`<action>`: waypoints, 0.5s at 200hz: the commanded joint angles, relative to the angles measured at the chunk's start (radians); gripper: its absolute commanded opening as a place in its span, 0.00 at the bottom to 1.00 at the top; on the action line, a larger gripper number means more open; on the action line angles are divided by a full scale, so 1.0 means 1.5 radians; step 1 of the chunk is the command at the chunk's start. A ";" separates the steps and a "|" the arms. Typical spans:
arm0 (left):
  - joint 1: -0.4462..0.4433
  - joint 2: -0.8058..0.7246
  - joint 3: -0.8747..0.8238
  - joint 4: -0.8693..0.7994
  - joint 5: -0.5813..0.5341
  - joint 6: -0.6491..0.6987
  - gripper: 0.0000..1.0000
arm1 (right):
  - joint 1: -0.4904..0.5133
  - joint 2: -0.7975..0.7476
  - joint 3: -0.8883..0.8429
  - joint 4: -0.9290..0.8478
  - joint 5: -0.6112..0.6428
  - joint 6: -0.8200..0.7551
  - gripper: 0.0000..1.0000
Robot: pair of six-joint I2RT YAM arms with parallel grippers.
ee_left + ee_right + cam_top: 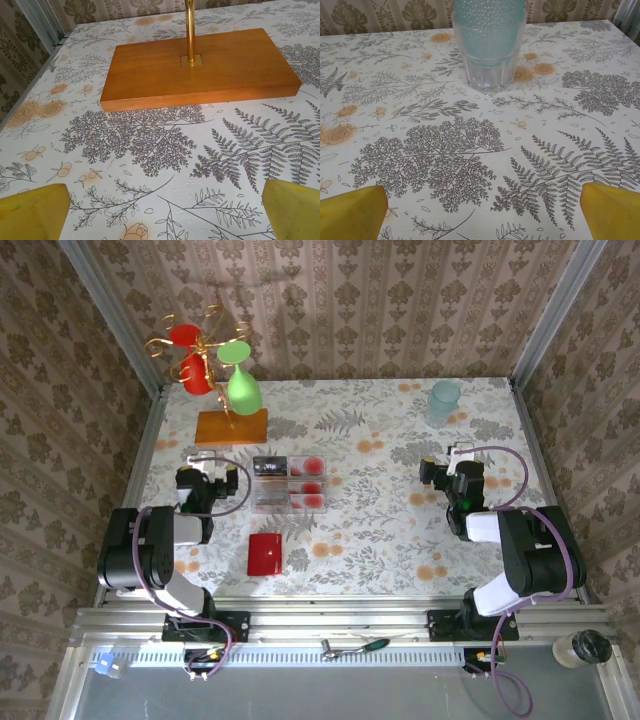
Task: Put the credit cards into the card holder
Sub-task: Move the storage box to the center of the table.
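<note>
Top external: the credit cards (pixel 312 486) lie flat in a clear compartment tray (pixel 290 508) a little left of the middle of the desk (pixel 400 540). One black card (pixel 270 466) sits in the left compartment, and the pale, red-blotched ones sit beside it. The card holder (pixel 265 554) lies flat, apparently folded shut, between the tray and the near edge and apart from the tray.

Assessment: the cards look thin, stiff, light and slick. With the tray walls close around them, an edge pinch seems the likeliest hold. The holder looks light enough to slide unless it is pinned, and it needs opening first.

A goblet rack (pixel 210 350) on a wooden base (pixel 231 426) stands toward the far left corner, and a teal tumbler (pixel 444 403) toward the far right. Both are well clear of the tray. The tray walls are the real obstruction.

Left wrist: the left fingers (pixel 30 212) stand wide apart and empty above bare desk, facing the wooden base.

Right wrist: the right fingers (pixel 612 210) are likewise spread and empty, facing the tumbler.
</note>
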 commanded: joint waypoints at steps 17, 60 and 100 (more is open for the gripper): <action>0.002 -0.004 0.009 0.009 0.012 0.000 1.00 | 0.002 0.003 0.000 0.012 -0.009 -0.011 1.00; 0.003 -0.003 0.013 0.004 0.012 0.001 1.00 | 0.002 0.004 0.001 0.012 -0.010 -0.011 1.00; 0.003 -0.002 0.013 0.003 0.012 0.000 1.00 | 0.002 0.003 0.000 0.013 -0.009 -0.011 1.00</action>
